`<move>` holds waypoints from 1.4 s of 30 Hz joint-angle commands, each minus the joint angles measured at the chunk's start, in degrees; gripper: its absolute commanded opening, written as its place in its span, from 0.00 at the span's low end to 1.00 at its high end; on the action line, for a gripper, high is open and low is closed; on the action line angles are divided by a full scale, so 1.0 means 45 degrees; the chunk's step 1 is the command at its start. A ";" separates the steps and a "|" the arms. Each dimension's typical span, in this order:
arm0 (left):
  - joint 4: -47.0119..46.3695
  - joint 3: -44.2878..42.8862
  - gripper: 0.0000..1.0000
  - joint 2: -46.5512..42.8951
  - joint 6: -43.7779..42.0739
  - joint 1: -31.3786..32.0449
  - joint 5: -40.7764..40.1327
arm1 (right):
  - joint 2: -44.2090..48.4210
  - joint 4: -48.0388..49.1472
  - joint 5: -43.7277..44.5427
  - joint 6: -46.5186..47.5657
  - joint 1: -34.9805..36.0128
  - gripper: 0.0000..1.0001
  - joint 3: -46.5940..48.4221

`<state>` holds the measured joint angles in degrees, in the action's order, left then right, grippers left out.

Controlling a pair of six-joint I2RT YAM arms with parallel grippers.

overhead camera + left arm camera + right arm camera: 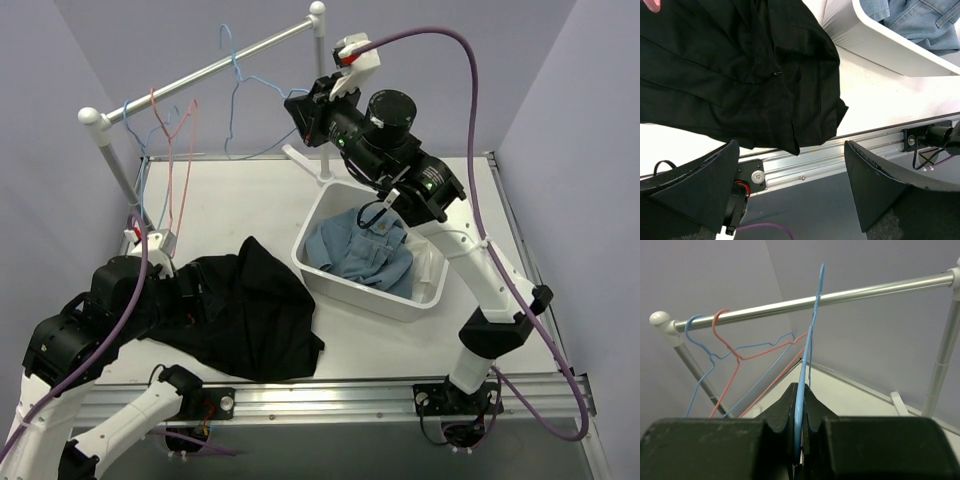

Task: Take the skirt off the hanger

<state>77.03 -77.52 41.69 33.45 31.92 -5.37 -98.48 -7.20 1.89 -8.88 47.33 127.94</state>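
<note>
Black skirt [250,315] lies free, left of tub [350,292]; removal judged done.
Right gripper [303,108] behind tub clamps bare hanger [805,380]; left gripper [791,150] wide, empty.

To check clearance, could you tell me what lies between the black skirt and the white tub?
Only a narrow strip of bare table separates the skirt from the tub, seen in the top and left wrist views; nothing else lies there.

White table [400,345], skirt [250,310], tub [350,285], seemingly rack foot [300,160]
</note>
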 commanded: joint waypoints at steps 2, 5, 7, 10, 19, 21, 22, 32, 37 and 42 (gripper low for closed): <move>-0.0107 -0.0469 0.94 0.0226 0.0203 -0.0004 -0.0116 | 0.0810 -0.0369 -0.0868 -0.0232 0.0107 0.00 0.0006; -0.0282 -0.0703 0.94 0.0520 0.0222 -0.0004 -0.0019 | 0.0906 -0.1133 -0.0890 -0.0174 0.0516 0.00 -0.0421; -0.0458 -0.0762 0.94 0.0598 0.0281 -0.0004 0.0001 | 0.1335 -0.1037 -0.0675 -0.0174 0.1002 0.00 -0.1318; -0.0673 -0.0763 0.94 0.0598 0.0320 -0.0004 0.0001 | 0.1922 -0.0803 -0.0459 -0.0174 0.1434 0.00 -0.2430; -0.0518 -0.1133 0.94 0.0696 0.0769 0.0015 -0.0175 | 0.1689 -0.1913 -0.0150 -0.0291 0.1474 0.60 -0.3353; -0.0440 -0.1250 0.94 0.0657 0.0886 -0.0004 -0.0214 | 0.1688 -0.2070 0.0086 -0.0447 0.1474 0.75 -0.3547; -0.0420 -0.1270 0.94 0.0618 0.0925 0.0015 -0.0253 | 0.1669 -0.2129 0.0146 -0.0525 0.1474 0.80 -0.3587; -0.0361 -0.2050 0.94 0.0481 0.1043 -0.0004 -0.0721 | 0.2743 -0.2422 -0.0907 -0.1462 0.2527 1.00 -0.7528; -0.0419 -0.2812 0.94 0.0871 0.0790 -0.0004 -0.1053 | 0.2626 -0.2268 -0.1162 -0.2028 0.4068 1.00 -0.9695; -0.0614 -0.3457 0.94 0.1047 0.0730 -0.0004 -0.1093 | 0.2198 -0.0924 -0.1940 -0.3043 0.4365 1.00 -1.0910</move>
<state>76.25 -90.59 45.58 37.10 31.92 -9.19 -88.07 -17.02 -4.38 -18.55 67.42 80.12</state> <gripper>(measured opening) 0.940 0.996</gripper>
